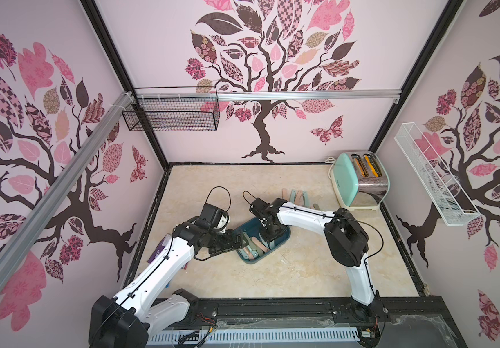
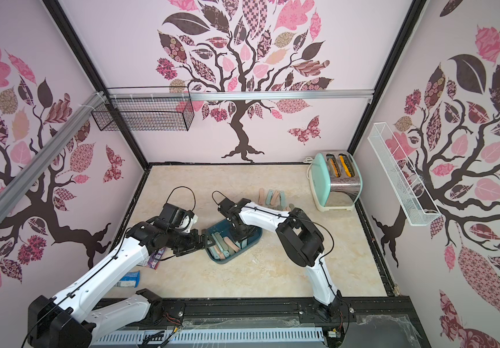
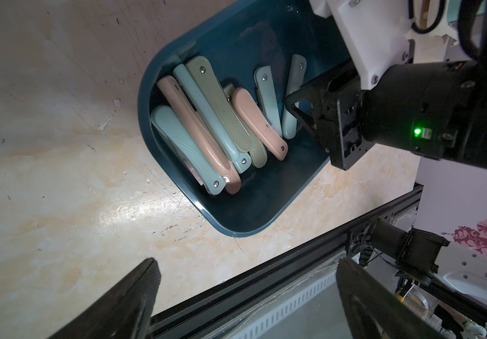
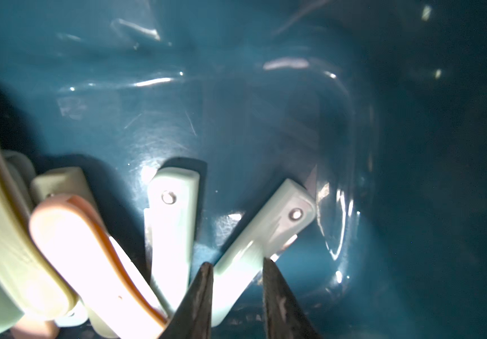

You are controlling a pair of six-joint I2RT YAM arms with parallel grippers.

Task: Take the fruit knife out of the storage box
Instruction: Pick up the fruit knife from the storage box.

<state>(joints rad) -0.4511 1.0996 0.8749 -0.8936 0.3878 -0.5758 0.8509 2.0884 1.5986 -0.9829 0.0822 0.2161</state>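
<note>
Pink tree-patterned walls (image 1: 272,60) enclose a beige marbled tabletop (image 1: 272,271). Mid-tabletop sits the dark teal plastic storage box (image 3: 265,205), holding pastel folded knives (image 3: 207,117). The left pincer (image 3: 246,262) gapes wide and empty beside the box. Inside it, the right pincer (image 4: 236,262) is part open around a pale mint folding fruit knife (image 4: 265,232).

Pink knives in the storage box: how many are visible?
2. The long pink knife lies between two pale blue ones; the short pink knife rests on a green one. Others may be hidden.

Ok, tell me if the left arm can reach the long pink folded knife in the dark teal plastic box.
Probably yes: the open left gripper sits beside the box, the knife lies uncovered, and the right gripper works farther along.
</note>
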